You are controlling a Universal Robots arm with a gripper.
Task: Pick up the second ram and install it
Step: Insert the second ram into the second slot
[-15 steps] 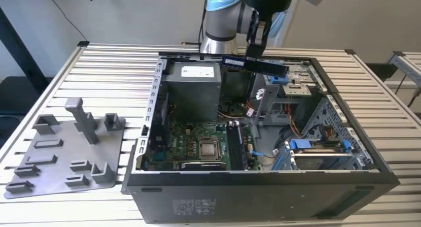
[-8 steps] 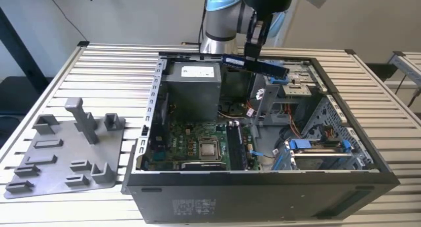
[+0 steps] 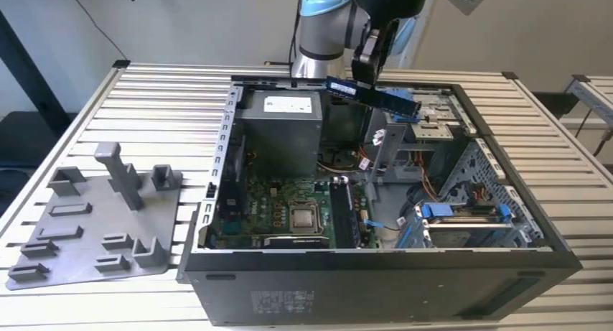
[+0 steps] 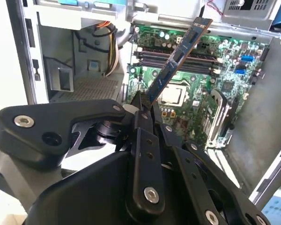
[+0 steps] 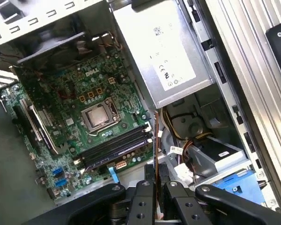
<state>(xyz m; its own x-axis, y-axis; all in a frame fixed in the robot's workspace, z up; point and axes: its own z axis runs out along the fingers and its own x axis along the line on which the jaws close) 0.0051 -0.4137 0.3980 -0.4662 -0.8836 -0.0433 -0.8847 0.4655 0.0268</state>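
While my pincer (image 4: 143,104) clamps the second ram (image 4: 180,51) near its middle, it hangs above the motherboard (image 4: 234,75), long axis seemingly across the slots (image 4: 201,57).

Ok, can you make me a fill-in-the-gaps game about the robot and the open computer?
1. The memory stick is held in the robot's ____.
2. The big board inside the computer case is coloured ____.
3. The silver chip on that board has a ____ shape.
4. The grey tray lies on the exterior view's ____ of the case.
Missing words: jaws; green; square; left.
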